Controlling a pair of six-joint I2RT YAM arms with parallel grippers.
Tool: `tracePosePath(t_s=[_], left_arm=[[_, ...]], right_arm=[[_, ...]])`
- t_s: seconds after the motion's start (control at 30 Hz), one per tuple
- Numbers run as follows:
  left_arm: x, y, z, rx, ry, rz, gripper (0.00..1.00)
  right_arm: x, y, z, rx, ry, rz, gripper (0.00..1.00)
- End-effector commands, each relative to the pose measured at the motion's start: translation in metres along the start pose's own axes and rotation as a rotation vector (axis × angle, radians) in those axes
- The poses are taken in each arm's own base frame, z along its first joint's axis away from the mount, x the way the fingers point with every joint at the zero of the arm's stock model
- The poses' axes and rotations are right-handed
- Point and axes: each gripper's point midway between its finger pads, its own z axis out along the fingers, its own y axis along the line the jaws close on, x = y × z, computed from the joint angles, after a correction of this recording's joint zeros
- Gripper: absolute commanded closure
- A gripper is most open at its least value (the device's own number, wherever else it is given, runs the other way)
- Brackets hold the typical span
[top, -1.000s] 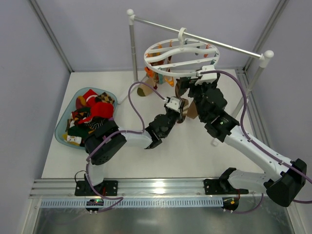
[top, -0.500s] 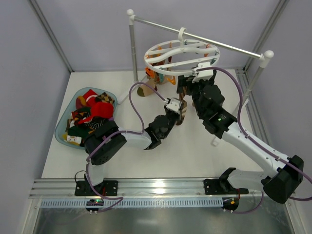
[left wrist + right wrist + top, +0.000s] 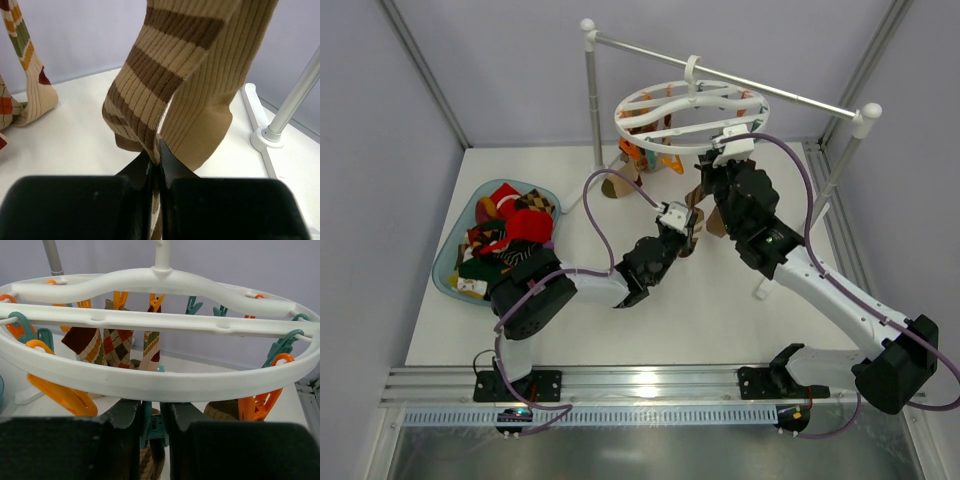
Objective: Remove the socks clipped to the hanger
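Note:
The round white hanger (image 3: pixel 692 112) hangs by its hook from the rail. My left gripper (image 3: pixel 156 155) is shut on the lower end of a brown-and-tan striped sock (image 3: pixel 150 95), which hangs beside a plain tan sock (image 3: pixel 210 100). From above, the left gripper (image 3: pixel 688 228) sits below the hanger's near rim. My right gripper (image 3: pixel 152 415) is just under the near rim (image 3: pixel 165 382), its jaws shut on a teal clip (image 3: pixel 152 427) that holds the top of a ribbed brown sock. Several argyle socks (image 3: pixel 117 347) hang from clips at the far side.
A pale blue basket (image 3: pixel 450 262) at the left holds a heap of socks. The white rail stand (image 3: pixel 720 75) has a post (image 3: pixel 592 95) behind the hanger and a foot (image 3: pixel 267 135) at the right. Orange clips (image 3: pixel 60 392) flank the right gripper.
The right gripper has stayed at the hanger's near rim and closed from wide open onto the teal clip. The left gripper keeps its hold on the striped sock.

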Motion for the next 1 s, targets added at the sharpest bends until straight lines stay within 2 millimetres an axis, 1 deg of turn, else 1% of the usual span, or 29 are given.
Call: tracePosePath(t_s=[0.0, 0.17, 0.2, 0.23, 0.27, 0.3, 0.33, 0.37, 0.4, 0.43, 0.47, 0.5, 0.53, 0.57, 0.6, 0.63, 0.67, 0.7, 0.73, 0.77, 0.8, 0.83, 0.9, 0.93, 0.97], left_arm=[[-0.037, -0.005, -0.002, 0.017, -0.090, -0.047, 1.00], [-0.034, -0.003, -0.003, 0.016, -0.073, -0.022, 1.00], [-0.032, -0.003, -0.004, 0.020, -0.065, -0.009, 1.00], [-0.036, -0.003, -0.005, 0.026, -0.067, 0.020, 1.00], [-0.032, -0.002, -0.007, 0.028, -0.042, 0.045, 1.00], [-0.032, 0.001, -0.008, 0.018, -0.027, 0.058, 1.00], [-0.041, 0.004, -0.009, 0.004, -0.026, 0.083, 1.00], [-0.033, 0.011, -0.012, -0.020, 0.036, 0.120, 1.00], [-0.036, 0.017, -0.014, -0.046, 0.049, 0.121, 1.00], [-0.038, 0.027, -0.017, -0.097, 0.061, 0.117, 1.00], [-0.050, 0.036, -0.022, -0.121, 0.071, 0.087, 1.00], [-0.050, 0.043, -0.027, -0.137, 0.089, 0.080, 1.00], [-0.055, 0.050, -0.032, -0.159, 0.098, 0.064, 1.00], [-0.062, 0.063, -0.039, -0.186, 0.120, 0.039, 1.00], [-0.062, 0.071, -0.044, -0.207, 0.137, 0.031, 1.00], [-0.065, 0.087, -0.047, -0.245, 0.143, 0.023, 1.00], [-0.071, 0.099, -0.055, -0.279, 0.149, 0.017, 1.00], [-0.069, 0.109, -0.060, -0.309, 0.156, -0.014, 1.00], [-0.068, 0.132, -0.064, -0.364, 0.161, -0.029, 1.00], [-0.065, 0.144, -0.070, -0.392, 0.183, -0.047, 1.00], [-0.067, 0.157, -0.078, -0.419, 0.179, -0.079, 1.00], [-0.067, 0.182, -0.083, -0.478, 0.170, -0.145, 1.00], [-0.062, 0.206, -0.096, -0.531, 0.174, -0.183, 1.00], [-0.063, 0.224, -0.102, -0.591, 0.163, -0.204, 1.00], [-0.061, 0.232, -0.108, -0.630, 0.169, -0.197, 1.00]], right_arm=[[-0.031, -0.004, 0.001, 0.005, -0.073, 0.030, 0.96], [-0.030, -0.005, -0.001, 0.005, -0.072, 0.025, 0.96], [-0.031, -0.005, -0.002, 0.004, -0.076, 0.027, 0.96], [-0.032, -0.007, -0.002, 0.009, -0.080, 0.028, 0.96], [-0.032, -0.008, -0.004, 0.011, -0.082, 0.031, 0.96], [-0.033, -0.008, -0.005, 0.013, -0.085, 0.033, 0.96], [-0.034, -0.010, -0.007, 0.018, -0.091, 0.040, 0.96], [-0.034, -0.013, -0.008, 0.034, -0.093, 0.042, 0.95], [-0.032, -0.014, -0.008, 0.038, -0.091, 0.042, 0.90], [-0.036, -0.017, -0.011, 0.047, -0.102, 0.048, 0.65], [-0.035, -0.017, -0.011, 0.049, -0.103, 0.049, 0.49], [-0.034, -0.018, -0.012, 0.052, -0.103, 0.051, 0.37], [-0.034, -0.019, -0.014, 0.053, -0.101, 0.052, 0.24], [-0.035, -0.019, -0.014, 0.054, -0.101, 0.055, 0.20], [-0.034, -0.019, -0.015, 0.054, -0.097, 0.055, 0.01], [-0.033, -0.019, -0.015, 0.054, -0.095, 0.055, 0.00], [-0.034, -0.020, -0.016, 0.052, -0.096, 0.057, 0.00], [-0.034, -0.021, -0.016, 0.055, -0.096, 0.058, 0.00], [-0.034, -0.020, -0.017, 0.052, -0.096, 0.060, 0.00], [-0.035, -0.021, -0.018, 0.055, -0.097, 0.062, 0.00], [-0.034, -0.022, -0.019, 0.055, -0.096, 0.063, 0.00], [-0.034, -0.021, -0.020, 0.050, -0.097, 0.064, 0.00], [-0.035, -0.022, -0.023, 0.044, -0.102, 0.071, 0.00], [-0.036, -0.021, -0.024, 0.040, -0.106, 0.073, 0.00], [-0.037, -0.021, -0.025, 0.037, -0.108, 0.075, 0.00]])
